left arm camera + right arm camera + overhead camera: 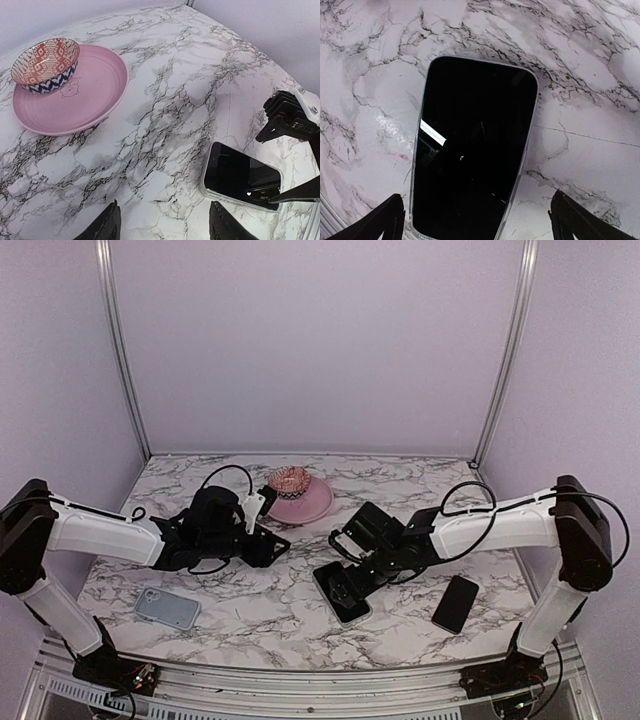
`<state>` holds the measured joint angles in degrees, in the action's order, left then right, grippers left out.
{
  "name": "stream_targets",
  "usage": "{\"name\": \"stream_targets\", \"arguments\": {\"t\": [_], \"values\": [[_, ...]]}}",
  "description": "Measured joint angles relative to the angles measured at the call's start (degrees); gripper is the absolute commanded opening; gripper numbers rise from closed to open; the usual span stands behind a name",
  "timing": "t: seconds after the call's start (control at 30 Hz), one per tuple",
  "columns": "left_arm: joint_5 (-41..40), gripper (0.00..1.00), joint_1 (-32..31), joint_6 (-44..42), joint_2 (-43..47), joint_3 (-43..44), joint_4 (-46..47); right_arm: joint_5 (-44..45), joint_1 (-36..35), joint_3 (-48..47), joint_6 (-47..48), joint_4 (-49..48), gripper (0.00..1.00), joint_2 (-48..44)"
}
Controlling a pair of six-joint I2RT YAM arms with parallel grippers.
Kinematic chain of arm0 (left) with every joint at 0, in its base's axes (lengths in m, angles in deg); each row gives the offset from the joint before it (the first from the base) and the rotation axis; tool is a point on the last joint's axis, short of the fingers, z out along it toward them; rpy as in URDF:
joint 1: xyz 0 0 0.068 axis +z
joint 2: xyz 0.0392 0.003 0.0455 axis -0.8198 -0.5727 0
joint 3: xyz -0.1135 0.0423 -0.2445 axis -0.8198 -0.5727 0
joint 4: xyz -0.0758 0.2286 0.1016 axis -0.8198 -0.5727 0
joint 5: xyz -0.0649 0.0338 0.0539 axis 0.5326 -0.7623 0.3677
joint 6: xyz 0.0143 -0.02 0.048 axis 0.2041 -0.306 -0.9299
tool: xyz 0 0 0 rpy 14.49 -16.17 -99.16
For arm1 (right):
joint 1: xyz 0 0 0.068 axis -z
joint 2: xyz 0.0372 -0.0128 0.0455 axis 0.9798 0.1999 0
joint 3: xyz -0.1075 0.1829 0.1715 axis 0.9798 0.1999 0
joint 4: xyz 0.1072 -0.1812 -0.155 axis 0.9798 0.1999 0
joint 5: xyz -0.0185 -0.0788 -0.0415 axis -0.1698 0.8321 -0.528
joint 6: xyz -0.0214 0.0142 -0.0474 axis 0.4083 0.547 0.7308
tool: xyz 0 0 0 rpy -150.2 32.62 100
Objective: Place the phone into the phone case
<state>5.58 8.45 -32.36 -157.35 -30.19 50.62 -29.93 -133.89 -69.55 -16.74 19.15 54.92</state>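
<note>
The phone (345,598) is lying flat, screen up, front-centre on the desk (250,625), far end angling left. The R claw (346,562) is hovering over the phone's middle, jaws spread wide and gripping nothing. In the R wrist view its fingers (385,220) are sitting outside both long edges of the phone (470,150), w/ bare marble showing betw. each finger and the edge. A pale rim is running round the screen; can't tell whether that's the phone's own edge or the case.

The L claw (272,542) is also hanging open and empty, near the plate (305,502) that's carrying the bowl (290,480). In the L wrist view its fingers (107,225) are framing bare marble, w/ the phone (242,175) lying at the right side of that view.

Room: open marble is stretching left of the phone twd the slab (167,608), which is lying near the front edge. The black phone (456,603) is lying well apart to the right. The plate is sitting behind the phone, twd the back.
</note>
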Motion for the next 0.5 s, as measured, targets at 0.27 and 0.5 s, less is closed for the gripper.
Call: {"name": "stream_targets", "arguments": {"t": [0.27,0.5], "values": [[-2.3,0.66,-0.7,2.1,-0.6,-1.8,-0.2,1.3,-2.7,-7.7,-1.2,7.7,0.99,9.2],[-2.3,0.66,-0.7,2.0,-0.7,-1.8,-0.2,1.2,-3.7,-9.8,-1.3,10.0,0.92,11.5]]}}
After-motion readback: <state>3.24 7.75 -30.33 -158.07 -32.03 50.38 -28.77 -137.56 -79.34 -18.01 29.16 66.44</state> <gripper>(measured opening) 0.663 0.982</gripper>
